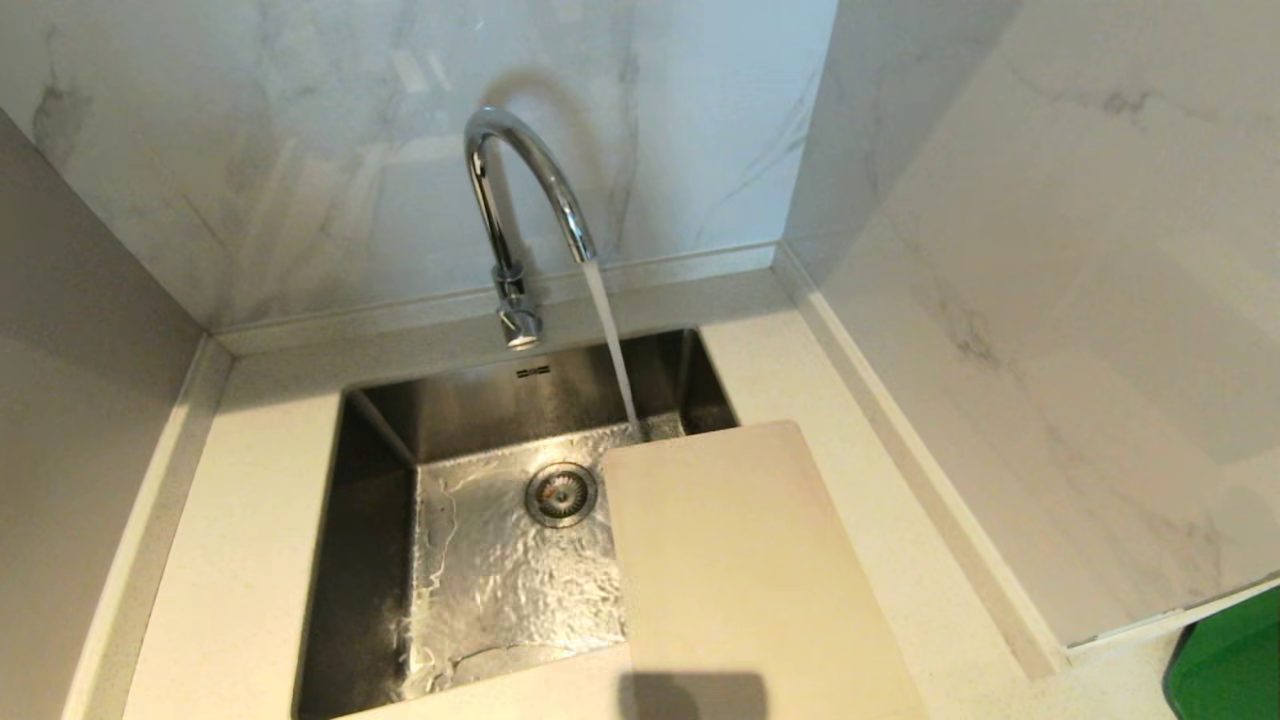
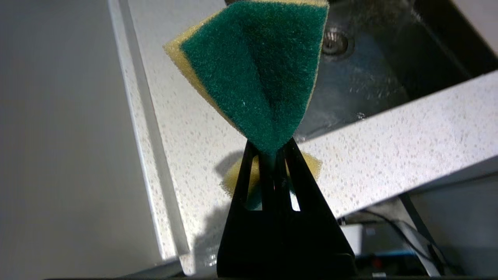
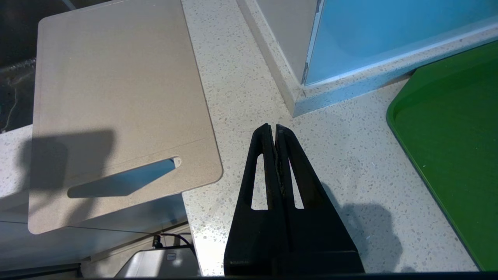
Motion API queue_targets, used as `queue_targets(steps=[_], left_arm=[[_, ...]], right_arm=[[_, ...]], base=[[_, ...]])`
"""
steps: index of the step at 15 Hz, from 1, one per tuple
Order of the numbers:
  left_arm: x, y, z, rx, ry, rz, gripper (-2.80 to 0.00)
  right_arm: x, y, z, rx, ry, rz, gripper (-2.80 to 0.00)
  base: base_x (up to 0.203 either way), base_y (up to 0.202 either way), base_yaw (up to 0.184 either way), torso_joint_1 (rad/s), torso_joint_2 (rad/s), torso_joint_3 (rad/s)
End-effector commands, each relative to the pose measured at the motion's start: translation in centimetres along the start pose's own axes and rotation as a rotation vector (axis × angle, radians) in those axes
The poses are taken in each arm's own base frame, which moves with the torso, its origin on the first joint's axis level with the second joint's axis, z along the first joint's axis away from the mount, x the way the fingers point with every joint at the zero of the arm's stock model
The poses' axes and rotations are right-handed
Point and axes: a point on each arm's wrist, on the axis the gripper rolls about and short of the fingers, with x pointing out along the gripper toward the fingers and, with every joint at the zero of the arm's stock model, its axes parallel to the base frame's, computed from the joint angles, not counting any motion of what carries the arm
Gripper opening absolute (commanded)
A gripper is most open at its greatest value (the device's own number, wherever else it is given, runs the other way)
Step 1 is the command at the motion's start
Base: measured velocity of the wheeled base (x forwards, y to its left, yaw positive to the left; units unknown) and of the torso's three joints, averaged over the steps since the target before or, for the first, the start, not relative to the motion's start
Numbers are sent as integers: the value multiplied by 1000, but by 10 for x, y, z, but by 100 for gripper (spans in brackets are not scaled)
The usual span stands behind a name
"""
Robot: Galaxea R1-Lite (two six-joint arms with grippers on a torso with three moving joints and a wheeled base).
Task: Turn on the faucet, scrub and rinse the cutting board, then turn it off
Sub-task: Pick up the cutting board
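Speckled counter [image 1: 240, 520]: faucet [image 1: 520, 200] running, cutting board [image 1: 740, 570] spans sink [image 1: 370, 520] corner; left gripper [image 2: 272, 153] fingers pinch sponge [image 2: 256, 70], right gripper [image 3: 275, 130] fingers closed, empty.

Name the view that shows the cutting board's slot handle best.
The right wrist view: the cutting board lies whole there, slot handle plain. The head view cuts the board off before the slot. The left wrist view shows none of it.

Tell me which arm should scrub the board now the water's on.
Left, probably. Its gripper already pinches the sponge near the sink; the right gripper is shut, empty, over the counter beside the cutting board.
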Motion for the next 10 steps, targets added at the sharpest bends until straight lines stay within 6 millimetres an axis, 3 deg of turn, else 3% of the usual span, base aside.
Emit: queue_targets(steps=[1, 10], left_arm=[[-9, -1, -3, 10, -119, 18, -280], [-9, 0, -3, -100, -126, 55, -280]], right_arm=[[0, 0, 0, 0, 1, -1, -280], [0, 0, 0, 0, 1, -1, -280]], base=[[0, 0, 0, 0, 0, 0], [0, 0, 0, 0, 0, 0]])
